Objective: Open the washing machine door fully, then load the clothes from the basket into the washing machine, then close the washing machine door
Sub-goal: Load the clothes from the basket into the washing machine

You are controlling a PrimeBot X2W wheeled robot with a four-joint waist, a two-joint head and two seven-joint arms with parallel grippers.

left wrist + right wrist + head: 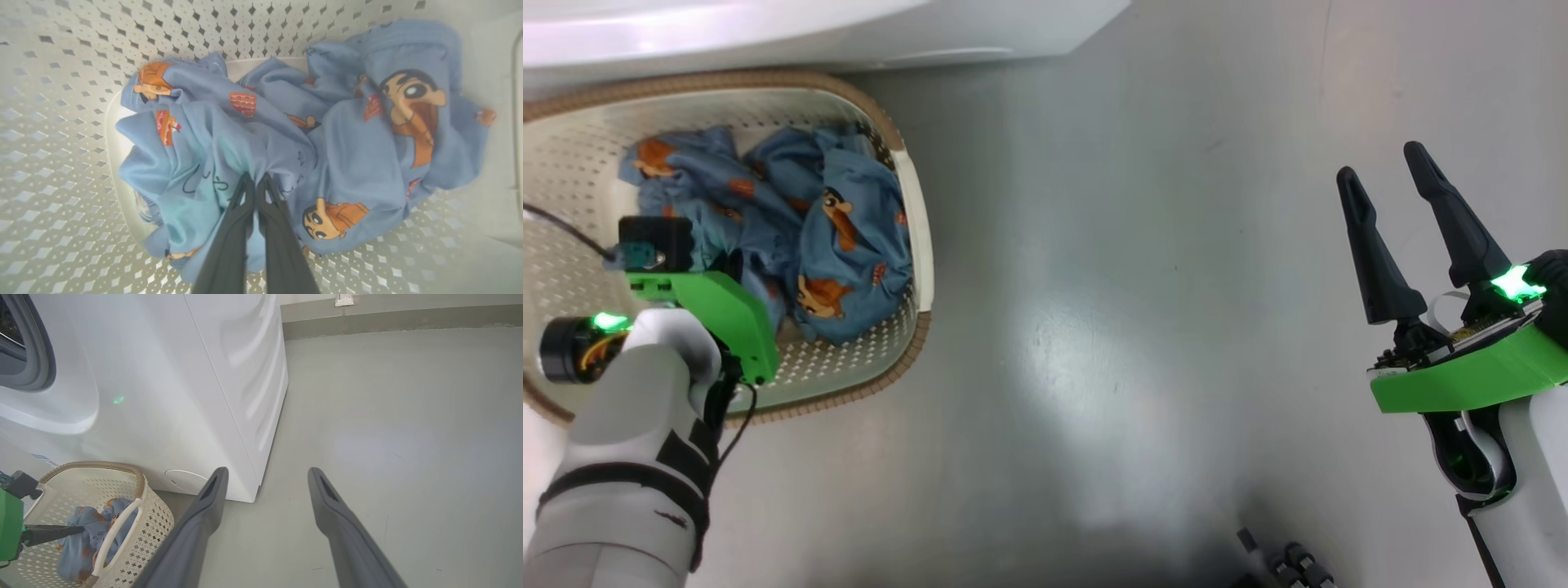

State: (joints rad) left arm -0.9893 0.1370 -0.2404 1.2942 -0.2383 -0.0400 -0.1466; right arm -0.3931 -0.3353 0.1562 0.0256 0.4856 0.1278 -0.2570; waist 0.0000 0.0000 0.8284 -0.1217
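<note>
The light-blue clothes (849,237) with orange cartoon figures lie bunched in the cream perforated basket (919,245) on the floor. My left gripper (256,181) reaches down into the basket, its dark fingers shut on a fold of the clothes (351,163). The right wrist view shows that gripper's finger (53,533) lying into the clothes (81,543) inside the basket (139,486). The white washing machine (163,375) stands just behind the basket, its grey gasket (36,355) at the upper left. The washing machine door is out of view. My right gripper (1380,163) hangs open over bare floor, holding nothing.
Grey floor (1135,286) stretches from the basket to my right arm. A grey skirting (388,320) runs along the far wall. Low on the machine's front sits a round cover (182,479). Small dark parts (1290,563) show at the bottom edge of the head view.
</note>
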